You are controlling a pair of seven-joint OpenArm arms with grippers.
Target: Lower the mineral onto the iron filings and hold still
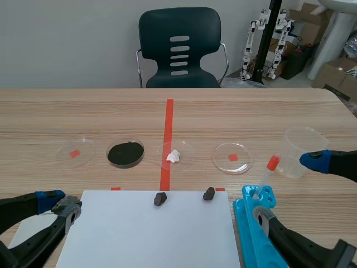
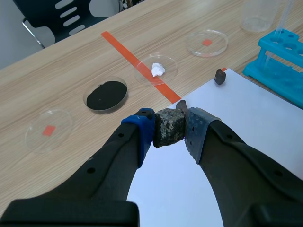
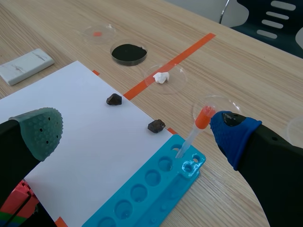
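grasp done: the left gripper [image 1: 61,205] at lower left clamps the mineral [image 2: 169,128], well apart from the iron filings dish [image 1: 125,153] at centre left; carrying and lowering are left, and the right gripper [image 3: 139,135] has its fingers apart.

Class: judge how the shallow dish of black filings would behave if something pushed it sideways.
The dish looks wide, shallow and flat-bottomed, so it probably slides rather than tips. Its thin clear wall suggests it is light and shifts easily. The filings lie loose, so a jolt may spill them over the low rim.
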